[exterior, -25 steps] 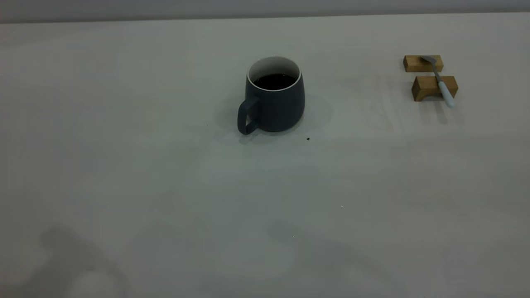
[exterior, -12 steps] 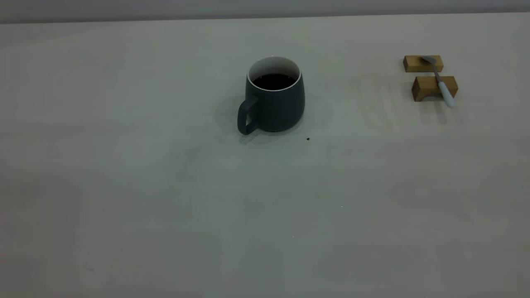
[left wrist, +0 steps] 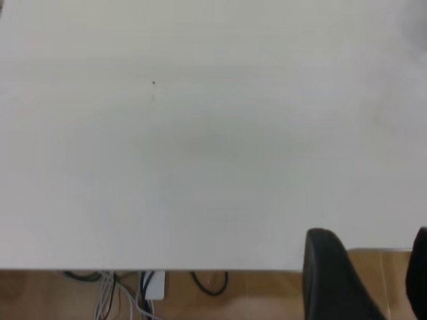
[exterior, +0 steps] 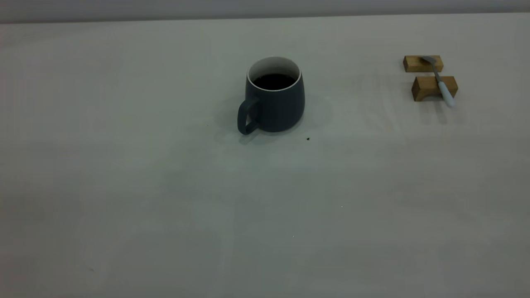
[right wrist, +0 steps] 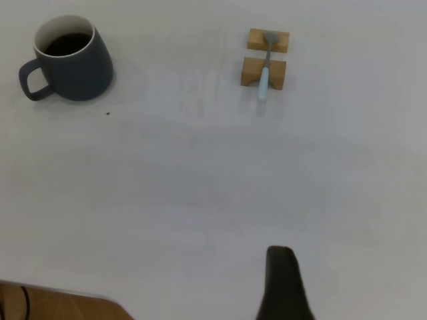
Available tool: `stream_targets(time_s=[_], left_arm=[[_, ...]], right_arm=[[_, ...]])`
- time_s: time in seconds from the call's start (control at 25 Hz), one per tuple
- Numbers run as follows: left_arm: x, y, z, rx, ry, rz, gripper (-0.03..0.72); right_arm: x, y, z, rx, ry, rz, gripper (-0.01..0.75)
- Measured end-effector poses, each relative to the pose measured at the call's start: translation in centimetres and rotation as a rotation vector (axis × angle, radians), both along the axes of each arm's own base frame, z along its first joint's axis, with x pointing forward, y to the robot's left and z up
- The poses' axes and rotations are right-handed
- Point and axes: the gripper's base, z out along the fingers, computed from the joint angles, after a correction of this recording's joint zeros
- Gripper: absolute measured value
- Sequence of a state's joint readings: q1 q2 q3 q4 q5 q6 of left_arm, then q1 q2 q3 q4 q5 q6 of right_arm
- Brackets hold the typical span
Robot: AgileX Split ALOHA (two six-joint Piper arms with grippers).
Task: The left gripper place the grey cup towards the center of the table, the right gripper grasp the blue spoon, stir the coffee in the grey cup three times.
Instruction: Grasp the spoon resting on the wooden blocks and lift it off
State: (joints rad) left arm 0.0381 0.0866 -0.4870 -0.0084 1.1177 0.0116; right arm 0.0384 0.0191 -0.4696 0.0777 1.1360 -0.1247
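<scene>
- Slate-grey and upright, the grey cup point(exterior: 274, 96) stands near the middle of the table point(exterior: 165, 198) in the exterior view, dark coffee point(exterior: 274, 81) inside. The blue spoon point(exterior: 440, 82) lies well off to one side across two wooden blocks point(exterior: 433, 87). We see neither arm here.
- From the left wrist view, we make out the left gripper point(left wrist: 363, 280) over the table's near edge, one black finger point(left wrist: 330, 277) plain and a sliver of the other at the frame's border, a gap between them, so we read them as spread and empty. Cables point(left wrist: 133, 293) hang below the edge. No cup lies ahead of these fingers.
- From the right wrist view, only one finger tip point(right wrist: 283, 283) of the right gripper shows; we cannot tell its spread. Cup and spoon both lie far ahead of it.
- We judge the cup placed and the spoon grasp next: the right gripper must reach the pale handle overhanging the nearer block.
</scene>
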Motion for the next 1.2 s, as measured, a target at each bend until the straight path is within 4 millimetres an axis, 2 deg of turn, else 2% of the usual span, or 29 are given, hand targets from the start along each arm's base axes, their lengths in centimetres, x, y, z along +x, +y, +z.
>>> stream_targets(time_s=[0.52,1.2], left_arm=[[-1.4,0.1,-0.2,0.009,-0.091,-0.022,0.355],[-1.5,0.1,-0.2,0.010,-0.092,-0.020,0.355]], right_arm=[[0.0,0.0,0.0,0.000,0.000,0.000,0.578],[0.0,0.0,0.0,0.000,0.000,0.000,0.578]])
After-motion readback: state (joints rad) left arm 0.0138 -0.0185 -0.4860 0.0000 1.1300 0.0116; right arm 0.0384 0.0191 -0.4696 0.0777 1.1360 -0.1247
